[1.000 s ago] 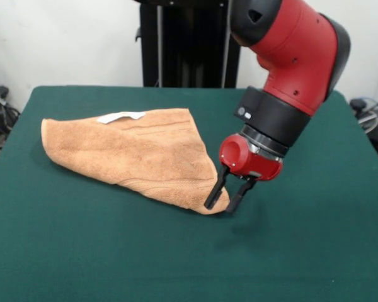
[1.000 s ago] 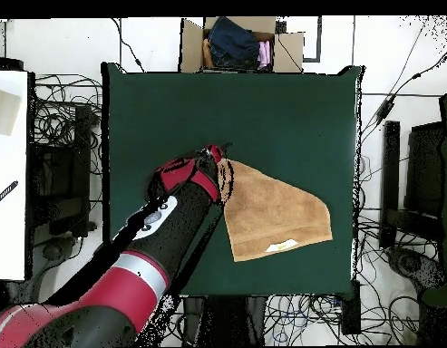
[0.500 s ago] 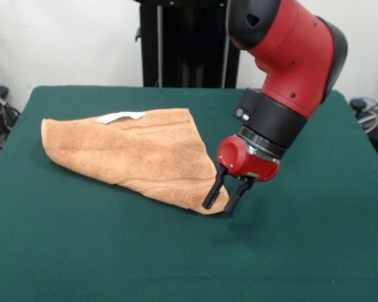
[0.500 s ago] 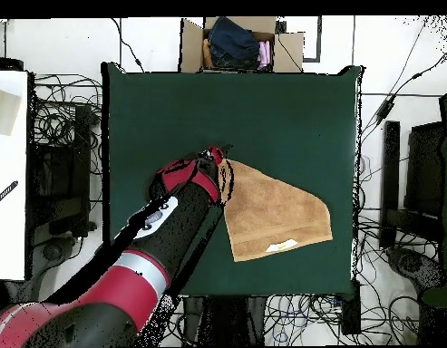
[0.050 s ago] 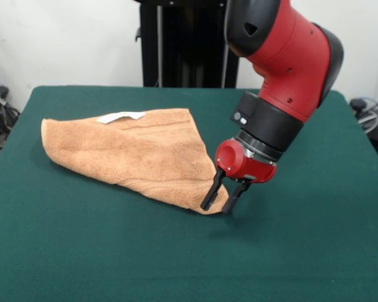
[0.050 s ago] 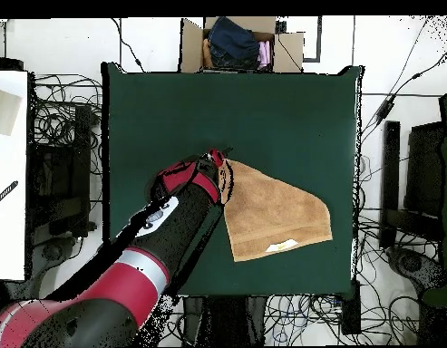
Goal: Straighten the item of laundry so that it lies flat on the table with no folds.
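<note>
My gripper [image 5: 218, 204] has crept a little toward the towel's pointed corner over the last second, and my wrist has tipped with it; the towel itself has not stirred. I read that as the last of the approach: I am lined up on the corner but have not taken it. My two black fingers [image 5: 209, 195] are spread, one on each side of that near tip, tips down close to the cloth top, with the corner lying between them. I cannot tell whether either finger touches the terry. From the corner, the orange-tan towel [image 5: 135, 154] runs away as a folded, roughly triangular shape toward its white label [image 5: 121, 116] at the far edge. It lies on the green table [image 5: 302, 251], clearly doubled over, so flattening is not yet begun
</note>
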Robot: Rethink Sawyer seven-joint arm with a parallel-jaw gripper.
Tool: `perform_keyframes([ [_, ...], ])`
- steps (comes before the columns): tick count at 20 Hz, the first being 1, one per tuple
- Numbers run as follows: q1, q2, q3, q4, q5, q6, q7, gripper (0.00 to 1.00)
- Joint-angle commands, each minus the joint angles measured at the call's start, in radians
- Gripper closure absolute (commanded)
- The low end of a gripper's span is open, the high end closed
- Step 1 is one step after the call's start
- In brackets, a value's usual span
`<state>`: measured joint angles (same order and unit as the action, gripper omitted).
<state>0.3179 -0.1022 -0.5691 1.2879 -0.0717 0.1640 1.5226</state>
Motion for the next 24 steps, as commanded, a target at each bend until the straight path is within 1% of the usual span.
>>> perform_keyframes([
  [1, -0.004, 0.042, 0.150, 0.052, 0.009, 0.069, 0.150, 0.00],
  [16, -0.012, 0.030, 0.161, 0.055, 0.023, 0.092, 0.155, 0.00],
  [20, 0.002, 0.033, 0.149, 0.056, 0.027, 0.091, 0.166, 0.00],
  [24, 0.003, 0.021, 0.151, 0.049, 0.029, 0.130, 0.154, 0.00],
])
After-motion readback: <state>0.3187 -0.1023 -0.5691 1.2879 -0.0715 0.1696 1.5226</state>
